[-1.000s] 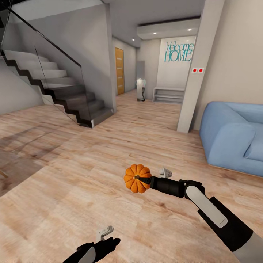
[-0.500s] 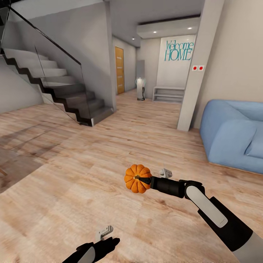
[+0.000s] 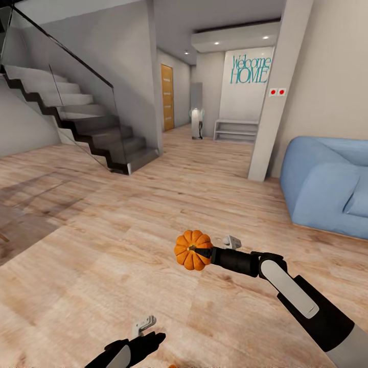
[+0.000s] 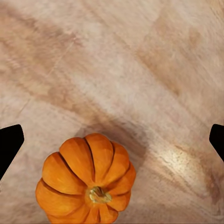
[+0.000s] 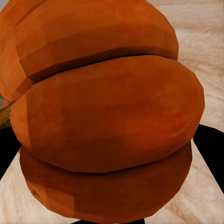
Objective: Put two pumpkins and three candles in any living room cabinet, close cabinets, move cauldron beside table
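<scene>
1. We hold our right gripper [image 3: 203, 253] out over the wooden floor [image 3: 102, 245], its jaws closed on a pumpkin [image 3: 192, 249] carried well above the boards.
2. In the right wrist view that held pumpkin [image 5: 107, 116] presses up close to the camera, its orange ribs bulging between the dark fingertips [image 5: 210, 140] at either side.
3. Our left gripper [image 3: 148, 341] sits low near the bottom edge of the head view, beside a small pale bracket on the wrist.
4. In the left wrist view its two black fingertips [image 4: 9, 144] stand far apart at the edges, so the jaws are spread wide and hold nothing.
5. Between and beyond those fingertips a second pumpkin [image 4: 86, 179] lies on the floor, stem towards the camera, touching neither finger.
6. A sliver of orange shows at the bottom edge of the head view, just beside our left gripper; it is part of the second pumpkin.
7. Ahead on our left rises a staircase [image 3: 87, 133] with a glass rail.
8. On our right stands a blue sofa [image 3: 327, 184], next to a pale pillar [image 3: 273, 92].
9. Down the hallway a wall bears a "Welcome HOME" sign [image 3: 249, 70] above a low white bench [image 3: 236, 131].
</scene>
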You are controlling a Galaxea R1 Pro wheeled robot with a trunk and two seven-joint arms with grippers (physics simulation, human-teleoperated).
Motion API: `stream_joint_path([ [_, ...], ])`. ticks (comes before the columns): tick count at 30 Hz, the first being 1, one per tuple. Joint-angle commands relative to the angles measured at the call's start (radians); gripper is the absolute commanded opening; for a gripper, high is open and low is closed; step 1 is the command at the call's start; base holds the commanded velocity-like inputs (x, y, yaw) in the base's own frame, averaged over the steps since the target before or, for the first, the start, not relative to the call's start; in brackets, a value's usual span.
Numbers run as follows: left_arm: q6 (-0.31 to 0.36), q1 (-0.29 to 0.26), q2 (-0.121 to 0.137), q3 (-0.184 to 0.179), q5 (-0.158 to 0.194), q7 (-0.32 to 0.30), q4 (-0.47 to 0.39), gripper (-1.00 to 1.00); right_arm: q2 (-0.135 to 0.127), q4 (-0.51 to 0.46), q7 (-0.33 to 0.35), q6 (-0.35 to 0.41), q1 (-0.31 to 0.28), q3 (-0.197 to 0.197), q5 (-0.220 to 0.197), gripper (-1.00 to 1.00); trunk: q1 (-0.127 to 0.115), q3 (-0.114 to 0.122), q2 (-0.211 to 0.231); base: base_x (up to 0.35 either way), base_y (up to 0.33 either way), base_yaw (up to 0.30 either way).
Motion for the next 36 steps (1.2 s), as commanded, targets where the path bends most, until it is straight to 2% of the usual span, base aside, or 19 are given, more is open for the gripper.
stream_joint_path([
  [1,0.003,-0.001,0.003,-0.003,0.004,-0.001,0.0,1.0,-0.001,-0.002,-0.011,-0.001,-0.001,0.001,-0.012,-1.0,0.0,-0.005,-0.001,0.0,0.0,0.0],
  [7,0.008,-0.001,0.024,-0.006,0.006,-0.002,0.0,1.0,0.0,-0.001,-0.011,-0.001,-0.001,0.001,-0.012,-1.0,0.003,-0.028,-0.002,0.0,0.0,0.0],
  [14,0.013,-0.001,0.032,-0.012,0.0,-0.007,0.0,1.0,-0.002,-0.001,-0.011,-0.001,-0.001,0.001,-0.012,-1.0,0.006,-0.055,-0.004,0.0,0.0,0.0],
  [17,0.019,-0.008,0.057,-0.013,-0.011,-0.04,-0.009,1.0,-0.003,-0.001,-0.011,-0.001,-0.001,0.001,-0.012,-1.0,0.007,-0.067,-0.005,0.0,0.0,0.0],
  [19,0.074,-0.023,0.095,-0.012,-0.038,-0.067,-0.015,1.0,-0.002,-0.001,-0.011,-0.001,-0.001,0.001,-0.012,-1.0,0.008,-0.074,-0.005,0.0,0.0,0.0],
  [21,0.185,-0.068,0.121,-0.013,-0.056,-0.105,-0.042,1.0,-0.001,-0.001,-0.011,-0.001,-0.001,0.001,-0.012,-1.0,0.009,-0.082,-0.006,0.0,0.0,0.0],
  [25,0.268,-0.117,0.15,-0.012,-0.095,-0.13,-0.09,1.0,-0.001,-0.002,-0.011,-0.001,-0.001,0.001,-0.012,-1.0,0.011,-0.098,-0.006,0.0,0.0,0.0],
  [28,0.282,-0.126,0.148,-0.014,-0.111,-0.133,-0.115,1.0,-0.001,-0.001,-0.011,-0.001,-0.001,0.001,-0.011,-1.0,0.012,-0.109,-0.007,0.0,0.0,0.0],
  [30,0.286,-0.128,0.131,-0.019,-0.127,-0.134,-0.121,1.0,0.0,-0.001,-0.011,-0.001,-0.001,0.001,-0.01,-1.0,0.013,-0.117,-0.008,0.0,0.0,0.0],
  [36,0.293,-0.129,0.084,-0.029,-0.233,-0.145,-0.122,1.0,0.001,-0.001,-0.011,-0.001,-0.001,0.001,-0.01,-1.0,0.016,-0.14,-0.009,0.0,0.0,0.0],
])
